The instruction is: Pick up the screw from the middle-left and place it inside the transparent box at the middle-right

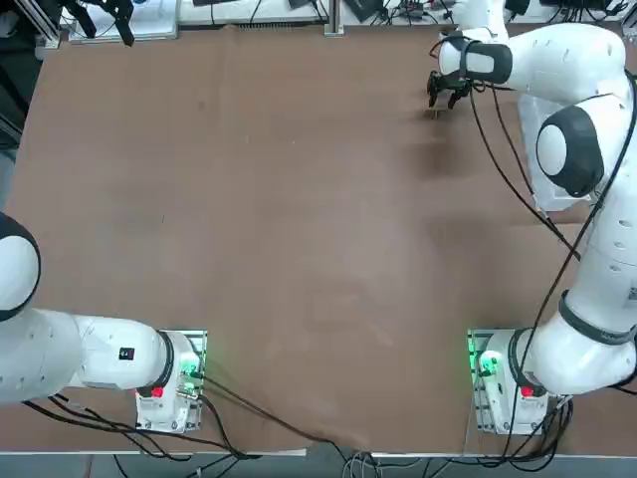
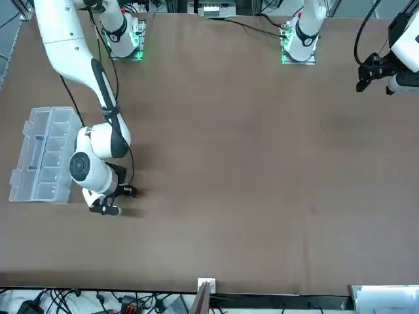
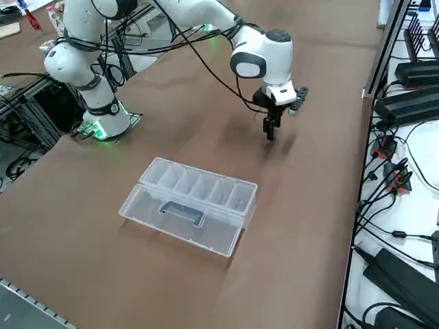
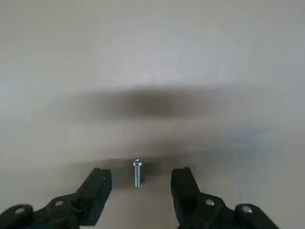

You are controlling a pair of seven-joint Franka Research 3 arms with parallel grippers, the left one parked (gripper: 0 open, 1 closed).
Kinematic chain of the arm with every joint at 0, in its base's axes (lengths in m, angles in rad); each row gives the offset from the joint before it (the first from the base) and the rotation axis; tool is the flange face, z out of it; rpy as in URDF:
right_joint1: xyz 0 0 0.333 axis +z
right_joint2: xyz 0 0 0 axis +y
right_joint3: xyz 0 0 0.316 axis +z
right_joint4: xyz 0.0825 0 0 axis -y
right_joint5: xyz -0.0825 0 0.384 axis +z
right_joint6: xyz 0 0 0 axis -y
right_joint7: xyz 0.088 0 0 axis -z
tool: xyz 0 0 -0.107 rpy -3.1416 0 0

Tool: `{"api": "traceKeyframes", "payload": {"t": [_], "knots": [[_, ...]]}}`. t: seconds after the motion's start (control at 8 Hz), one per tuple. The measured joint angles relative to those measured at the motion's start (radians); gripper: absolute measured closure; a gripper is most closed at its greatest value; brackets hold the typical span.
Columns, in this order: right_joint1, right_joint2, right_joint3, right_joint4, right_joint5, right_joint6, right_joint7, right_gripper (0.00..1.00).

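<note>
Your right jaws (image 4: pixel 141 183) stand wide apart, holding nothing, seemingly straddling the screw (image 4: pixel 137 172) on the counter (image 3: pixel 89 226) so they can close from both sides; the transparent box (image 3: pixel 194 203) lies open, ready to receive it.

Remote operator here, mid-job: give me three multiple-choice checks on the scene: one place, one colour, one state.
1. Where is the screw?
A) inside the transparent box
B) between the right gripper's fingers
C) beside the left arm's base

2. What colour are the right gripper's fingers?
A) black
B) white
C) red

3. How does the right gripper stand?
A) shut on the screw
B) shut and empty
C) open

Key:
1 B: the wrist view shows the screw in the gap between both fingers.
2 A: both fingers look black there.
3 C: the fingers stand well apart, with a gap on each side of the screw.
</note>
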Motion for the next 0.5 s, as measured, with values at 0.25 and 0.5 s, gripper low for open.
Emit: {"api": "traceKeyframes", "payload": {"t": [0.25, 0.5], "knots": [[0.000, 0.010, 0.000, 0.000, 0.000, 0.006, 0.000, 0.26], [0.000, 0.016, 0.000, 0.000, 0.000, 0.025, 0.000, 0.32]]}}
